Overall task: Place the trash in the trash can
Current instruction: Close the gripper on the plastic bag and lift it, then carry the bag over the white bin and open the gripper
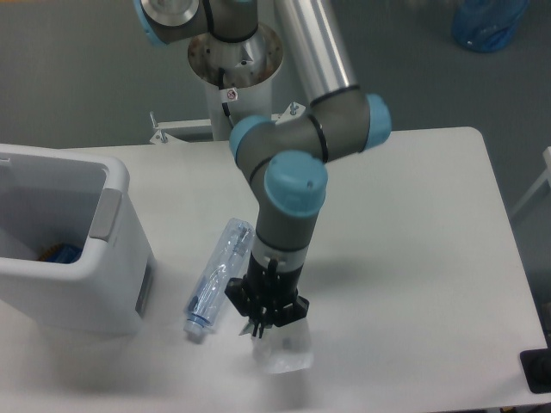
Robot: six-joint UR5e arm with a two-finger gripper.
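The clear plastic water bottle [219, 274] lies on its side on the white table, its blue cap [195, 328] toward the front edge, just right of the trash can. The whitish translucent pouch [286, 351] is near the table's front edge. My gripper [262, 327] points down at a tilt over the pouch's upper left, its fingertips at the pouch's top. I cannot tell if the jaws touch the pouch. The big white trash can [120, 258] with a grey handle tab [105, 215] stands at the left.
Something blue and orange [60, 254] lies inside the can. The arm's base column [234, 64] stands behind the table. A blue bag [489, 24] is on the floor at the far right. A black object [537, 372] sits by the table's front right corner.
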